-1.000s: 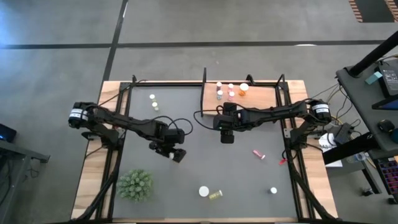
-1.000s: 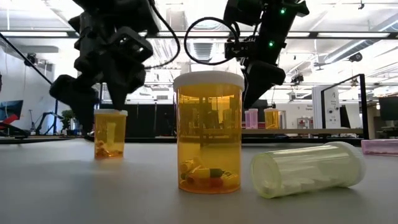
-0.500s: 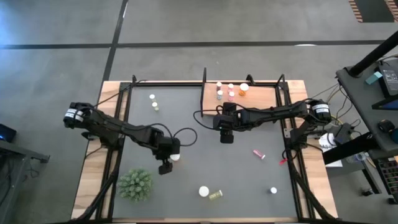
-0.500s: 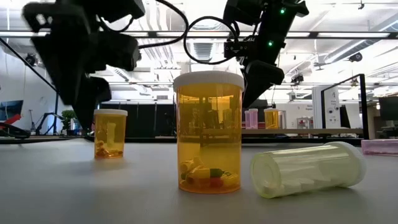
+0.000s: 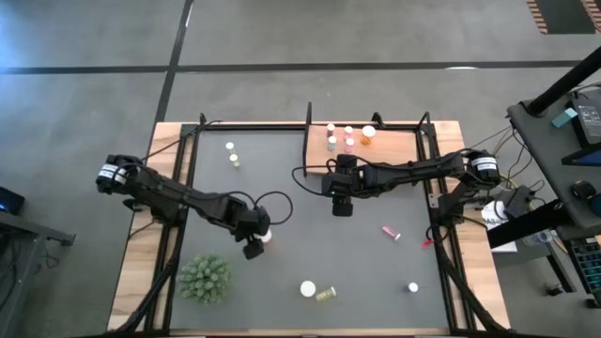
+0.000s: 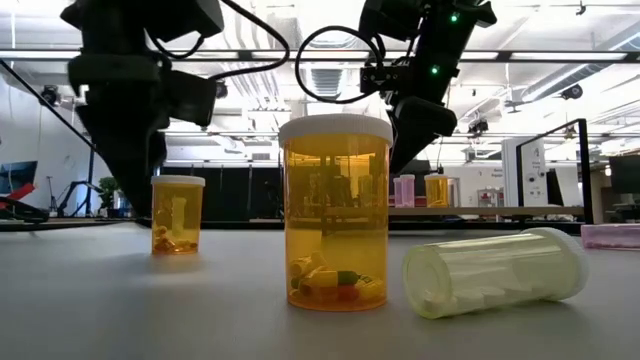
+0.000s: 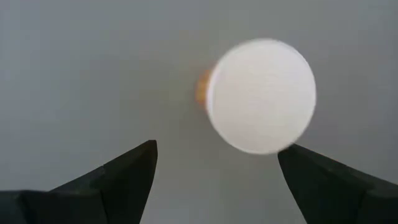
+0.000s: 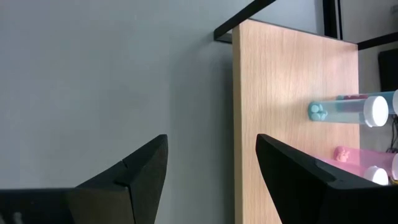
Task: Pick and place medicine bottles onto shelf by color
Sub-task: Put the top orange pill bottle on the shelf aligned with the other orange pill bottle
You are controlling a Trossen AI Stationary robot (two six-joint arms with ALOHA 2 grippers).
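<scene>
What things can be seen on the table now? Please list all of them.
Table: one, light wood.
Mat: one, dark grey, on table.
Shelf: one, light wood, mat's far edge.
Shelf bottles: about five, orange, pink, pale.
Mat bottles: about seven, mixed colours, scattered.
Plant: one, green, mat's left corner.
Left gripper: open, above white-capped orange bottle.
Right gripper: open, empty, at shelf's edge.
</scene>
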